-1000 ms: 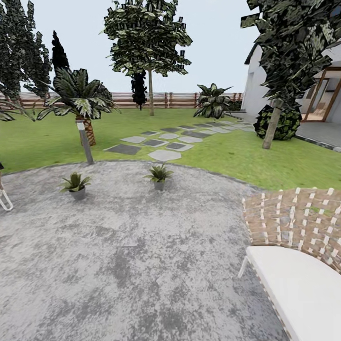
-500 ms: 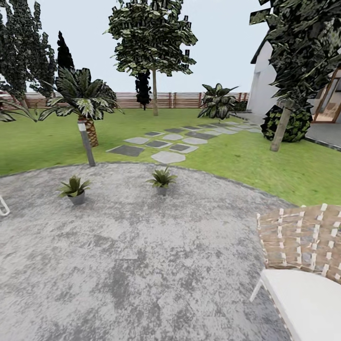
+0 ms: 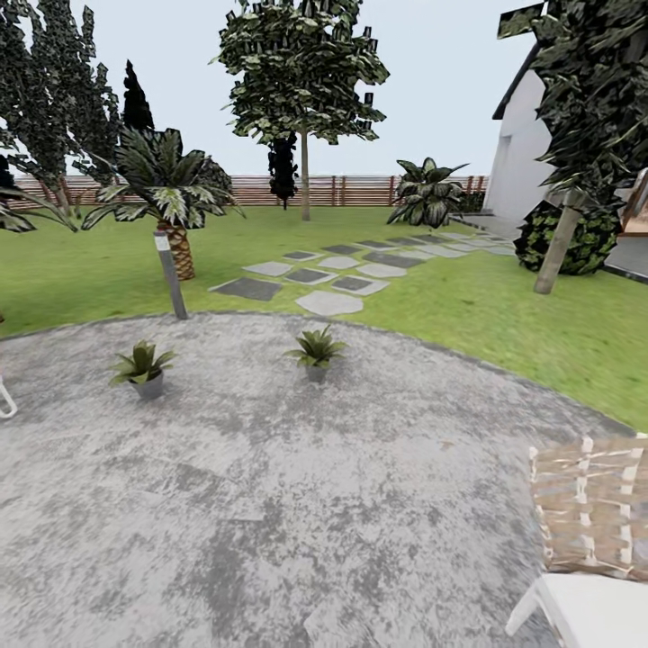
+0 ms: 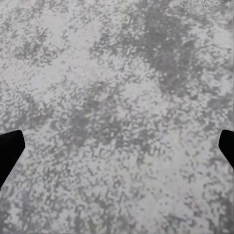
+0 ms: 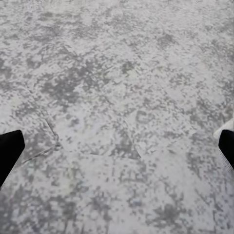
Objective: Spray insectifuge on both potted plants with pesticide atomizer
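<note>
Grey mottled paving (image 3: pixel 270 504) spreads round across the head view, ringed by lawn (image 3: pixel 468 306), stepping stones (image 3: pixel 328 302) and a slatted fence (image 3: pixel 360 190). Two potted plants, one (image 3: pixel 142 367) left and one (image 3: pixel 315 350) further right, stand well apart near the paving's far edge; a woven chair (image 3: pixel 589 522) sits at right. No atomizer can be made out.

From the left wrist, the left gripper (image 4: pixel 117 146) hangs over bare paving, fingertips (image 4: pixel 9 148) spread wide.

From the right wrist, the right gripper (image 5: pixel 117 146) is likewise wide above paving.

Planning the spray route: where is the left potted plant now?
In the head view, the left potted plant stands on the paved area at left, near the grey post.
</note>
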